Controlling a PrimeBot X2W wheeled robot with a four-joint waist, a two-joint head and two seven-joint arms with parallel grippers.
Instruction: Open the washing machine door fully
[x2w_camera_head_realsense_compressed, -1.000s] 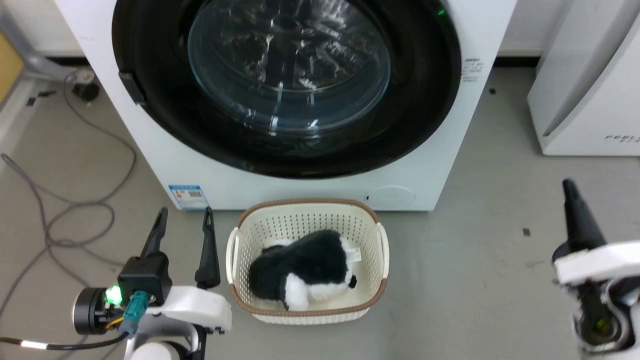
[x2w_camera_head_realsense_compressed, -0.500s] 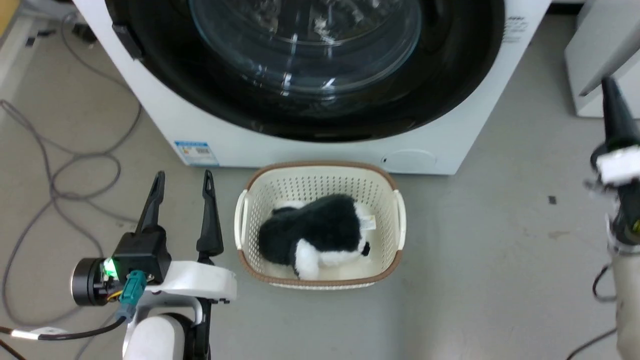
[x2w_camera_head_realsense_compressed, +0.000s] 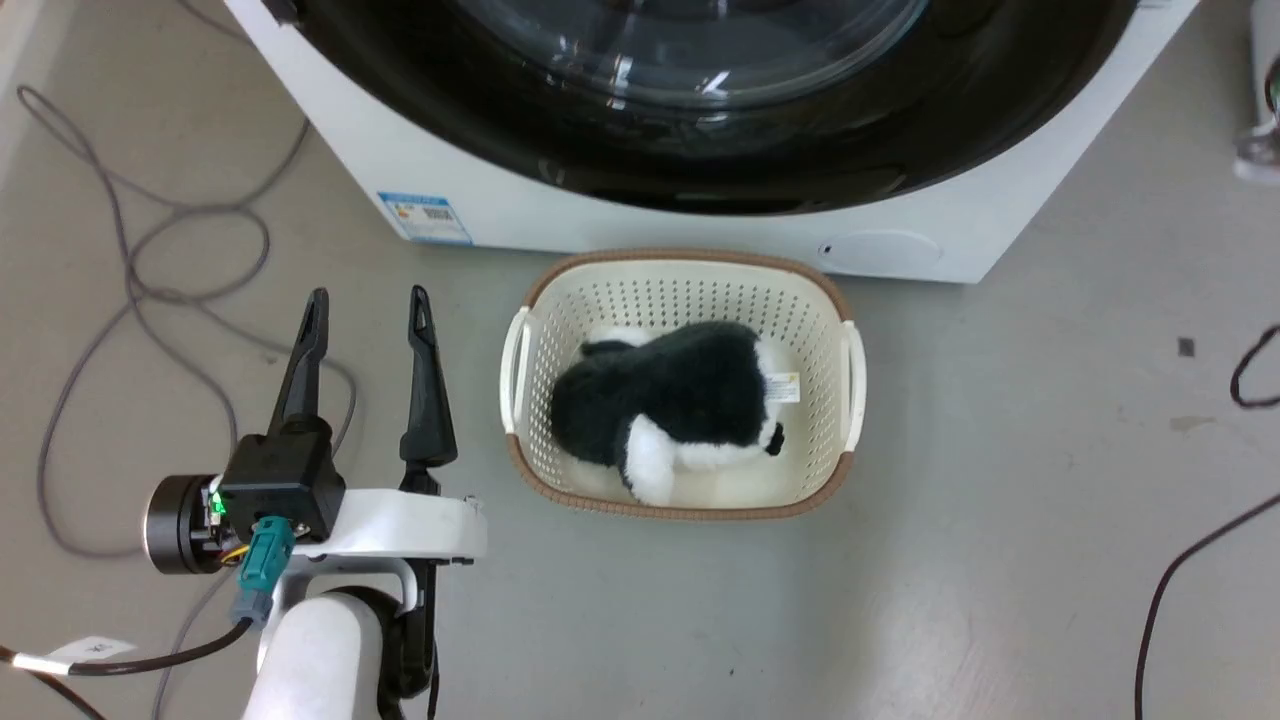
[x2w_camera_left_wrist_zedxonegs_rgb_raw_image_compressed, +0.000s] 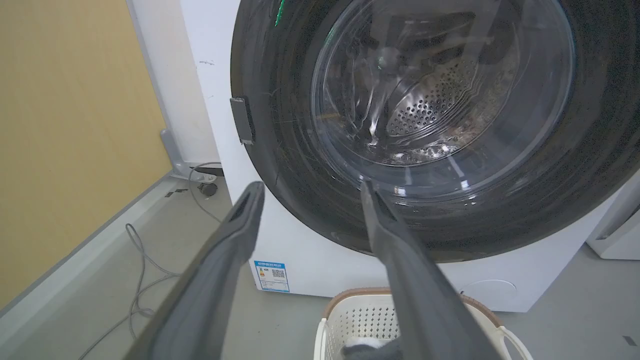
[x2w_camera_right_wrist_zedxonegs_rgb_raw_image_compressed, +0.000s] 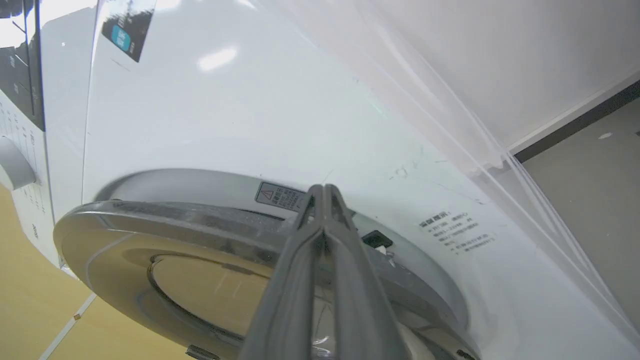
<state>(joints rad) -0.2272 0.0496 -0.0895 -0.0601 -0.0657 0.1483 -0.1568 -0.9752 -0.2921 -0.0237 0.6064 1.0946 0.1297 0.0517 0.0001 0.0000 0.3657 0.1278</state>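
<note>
Your left tool (x2w_camera_head_realsense_compressed: 370, 300) sits at the lower left of the head view. Its two dark fingers are spread wide with nothing between them, and it hangs over the grey floor (x2w_camera_head_realsense_compressed: 1000, 500). In the left wrist view the left tool (x2w_camera_left_wrist_zedxonegs_rgb_raw_image_compressed: 311, 186) points up at the washing machine door (x2w_camera_left_wrist_zedxonegs_rgb_raw_image_compressed: 440, 125), which fills the upper right of that frame and stands slightly ajar. In the head view the washing machine door (x2w_camera_head_realsense_compressed: 720, 90) runs along the top edge, with the white washing machine (x2w_camera_head_realsense_compressed: 600, 225) just under it and a blue label (x2w_camera_head_realsense_compressed: 425, 217) at its lower left corner. A cream basket (x2w_camera_head_realsense_compressed: 680, 300) stands on the floor right in front, near the middle of the frame, with a black and white plush toy (x2w_camera_head_realsense_compressed: 680, 410) inside. Grey cables (x2w_camera_head_realsense_compressed: 150, 230) loop at the left. In the right wrist view your right tool (x2w_camera_right_wrist_zedxonegs_rgb_raw_image_compressed: 324, 187) has its fingers pressed together. Its tips sit at the rim of the door (x2w_camera_right_wrist_zedxonegs_rgb_raw_image_compressed: 175, 250), beside the washing machine (x2w_camera_right_wrist_zedxonegs_rgb_raw_image_compressed: 250, 100). I cannot tell if they touch it.
</note>
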